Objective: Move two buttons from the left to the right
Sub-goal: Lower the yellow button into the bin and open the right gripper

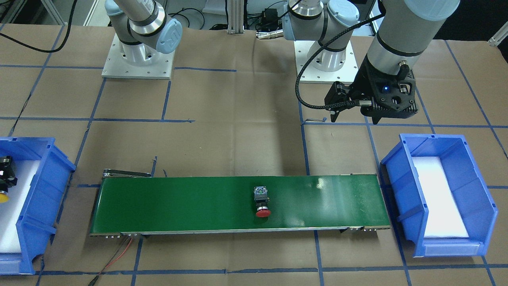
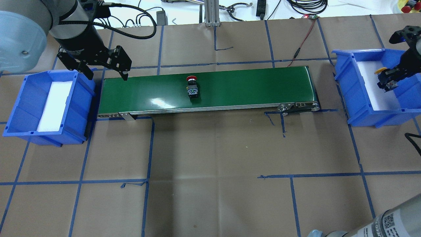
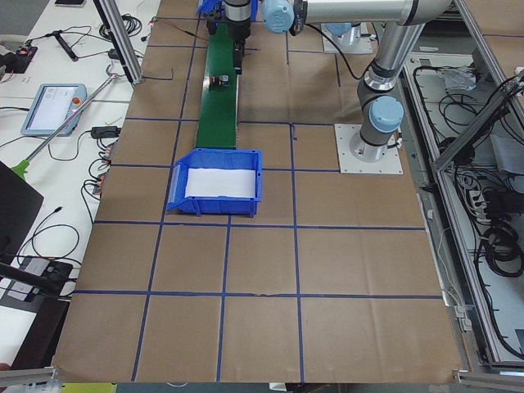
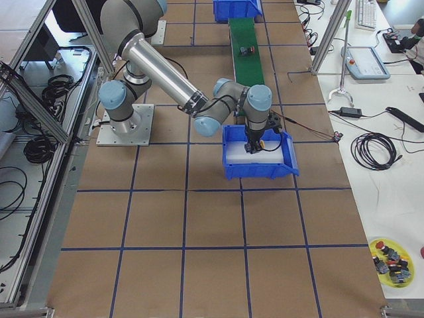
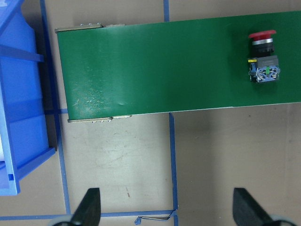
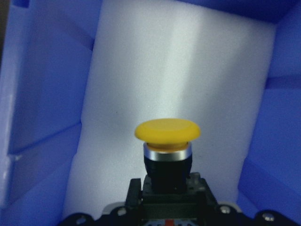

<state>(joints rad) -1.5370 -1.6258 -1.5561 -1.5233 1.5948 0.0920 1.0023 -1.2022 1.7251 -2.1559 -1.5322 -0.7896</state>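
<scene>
The red button (image 2: 191,87) lies on its side near the middle of the green conveyor belt (image 2: 246,89). It also shows in the front view (image 1: 262,203) and the left wrist view (image 5: 263,56). My left gripper (image 2: 107,76) is open and empty. It hangs over the belt's left end beside the left blue bin (image 2: 19,108), and its fingertips (image 5: 89,209) stand wide apart. My right gripper (image 2: 386,84) is shut on the yellow button (image 6: 167,132) by its black body. It holds the button inside the right blue bin (image 2: 361,98) over white foam.
Both bins are lined with white foam. The left bin (image 1: 401,178) holds no button. A red and black wire (image 2: 302,42) runs from the belt's far right end. Blue tape lines cross the brown table.
</scene>
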